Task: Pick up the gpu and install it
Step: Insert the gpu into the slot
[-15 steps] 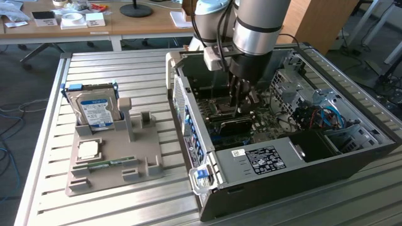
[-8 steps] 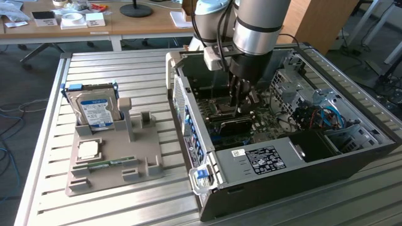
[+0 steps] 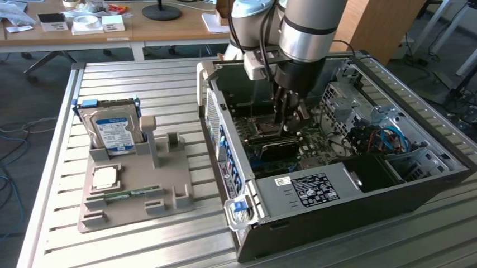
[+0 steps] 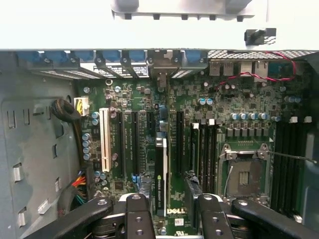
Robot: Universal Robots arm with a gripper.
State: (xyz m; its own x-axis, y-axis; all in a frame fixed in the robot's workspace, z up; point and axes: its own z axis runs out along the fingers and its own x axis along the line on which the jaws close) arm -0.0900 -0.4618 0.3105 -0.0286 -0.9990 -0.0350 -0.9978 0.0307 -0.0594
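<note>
I have the arm reaching down into the open computer case (image 3: 417, 167), its gripper (image 3: 287, 120) low over the motherboard (image 3: 316, 142). From the wrist camera, the gripper (image 4: 168, 211) has its fingers (image 4: 137, 216) part open around the gpu (image 4: 160, 174), which I see edge-on, standing upright between them and reaching toward the motherboard (image 4: 199, 124). The card lies along the dark expansion slots (image 4: 179, 139), a few slots away from the white slot (image 4: 104, 139); whether it is seated I cannot tell.

Room is tight. The case's rear wall (image 4: 149, 25) runs across the far end of the card, and the bare side panel (image 4: 35, 149) closes in beyond the white slot. The empty processor socket (image 4: 246, 174) and the memory slots (image 4: 289, 159) sit on the card's other side, well apart from it. A bundle of coloured wires (image 4: 79, 184) hangs near one finger.

In the exterior view, a grey holder tray (image 3: 134, 206) sits on the slatted worktop (image 3: 149, 72), to the case's left. It carries a hard drive (image 3: 113, 131) standing upright, a processor chip (image 3: 104, 177) and a memory stick (image 3: 127, 194) lying flat. Blue cables (image 3: 387, 137) lie inside the case, right of the arm.
</note>
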